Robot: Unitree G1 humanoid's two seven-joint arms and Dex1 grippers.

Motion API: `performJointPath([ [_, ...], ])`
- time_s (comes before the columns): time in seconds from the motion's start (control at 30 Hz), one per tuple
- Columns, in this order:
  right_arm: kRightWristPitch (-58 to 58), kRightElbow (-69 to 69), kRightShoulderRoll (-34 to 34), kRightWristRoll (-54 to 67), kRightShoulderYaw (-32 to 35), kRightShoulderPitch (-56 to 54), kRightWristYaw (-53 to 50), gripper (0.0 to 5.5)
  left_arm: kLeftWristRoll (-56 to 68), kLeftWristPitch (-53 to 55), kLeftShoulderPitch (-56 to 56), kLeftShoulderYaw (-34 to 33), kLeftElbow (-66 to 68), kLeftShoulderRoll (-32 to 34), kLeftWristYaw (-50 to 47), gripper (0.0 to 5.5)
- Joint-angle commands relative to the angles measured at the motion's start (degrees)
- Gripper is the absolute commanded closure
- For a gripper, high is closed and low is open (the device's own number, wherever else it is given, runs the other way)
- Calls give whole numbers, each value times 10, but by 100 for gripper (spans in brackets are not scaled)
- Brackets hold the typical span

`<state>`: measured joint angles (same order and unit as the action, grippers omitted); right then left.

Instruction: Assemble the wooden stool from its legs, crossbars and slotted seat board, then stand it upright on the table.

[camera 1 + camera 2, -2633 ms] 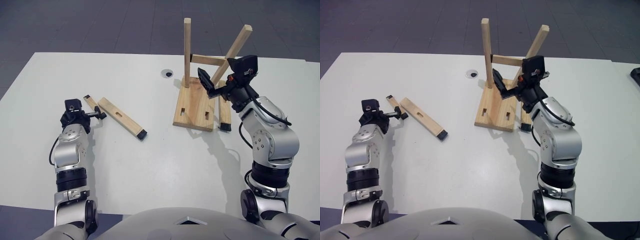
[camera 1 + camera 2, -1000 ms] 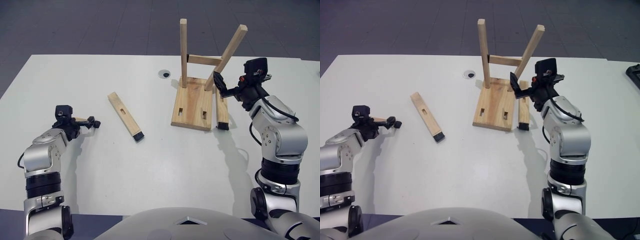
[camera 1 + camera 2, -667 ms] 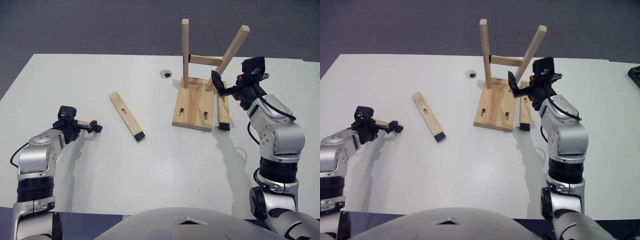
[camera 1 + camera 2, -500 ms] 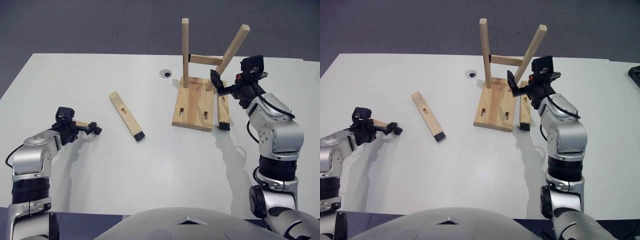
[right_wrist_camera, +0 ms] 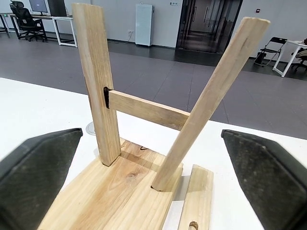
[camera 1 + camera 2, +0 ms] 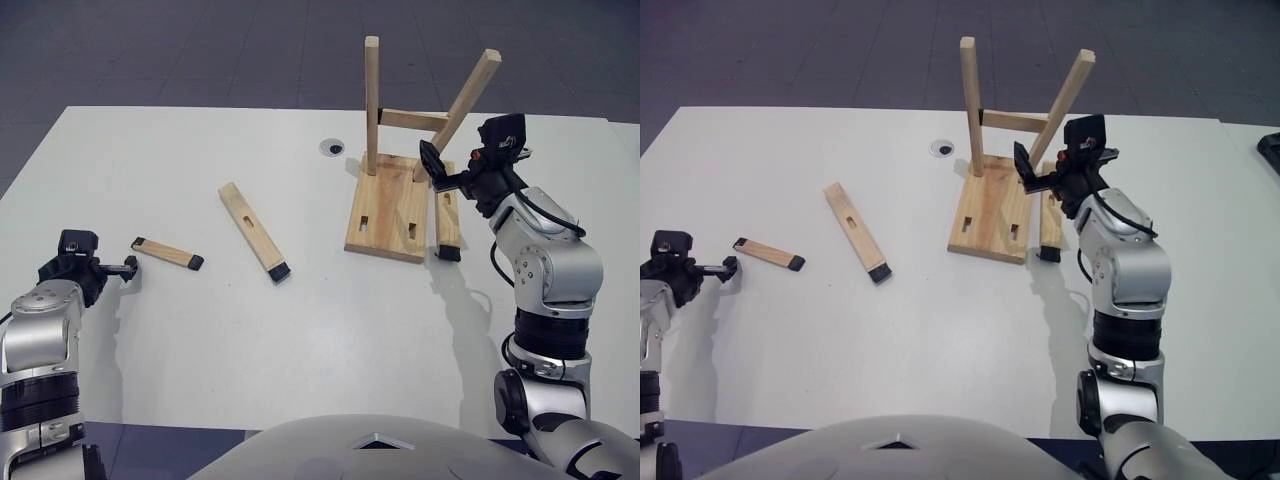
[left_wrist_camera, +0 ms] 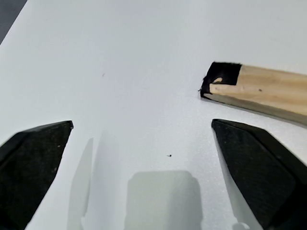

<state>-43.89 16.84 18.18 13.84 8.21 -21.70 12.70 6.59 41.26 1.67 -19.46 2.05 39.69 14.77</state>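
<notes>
Drawn back leftward, left pincer gapes empty; the released crossbar lies just ahead, long axis running sideways. Right pincer, open and empty, faces the leaning leg.

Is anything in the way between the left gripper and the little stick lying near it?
No, nothing visible. The left gripper is open right beside the little stick's black-tipped end, with just bare table between them.
</notes>
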Motion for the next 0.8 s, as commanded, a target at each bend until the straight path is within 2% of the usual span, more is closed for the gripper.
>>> performJointPath([
  [0.03, 0, -1, 1, 4, 5, -4, 0, 10, -21, -13, 18, 1, 13, 19, 7, 12],
  [0.4, 10, -28, -3, 3, -9, -22, 6, 10, -36, -128, -129, 71, 156, -40, 5, 12],
  [0.53, 11, -30, 0, 3, -6, -19, 7, 10, -45, -154, -125, 43, 159, -30, -29, 12],
  [0.67, 11, -30, 2, 2, -2, -10, 4, 10, -5, -169, -100, -2, 51, -55, -28, 12],
  [0.73, 10, -27, 2, 2, 1, -3, 4, 10, 62, -101, -97, -49, -61, -111, -58, 12],
  [0.8, 9, -22, 2, 2, 6, 7, 2, 10, 104, -33, -87, -47, -170, -175, -99, 12],
])
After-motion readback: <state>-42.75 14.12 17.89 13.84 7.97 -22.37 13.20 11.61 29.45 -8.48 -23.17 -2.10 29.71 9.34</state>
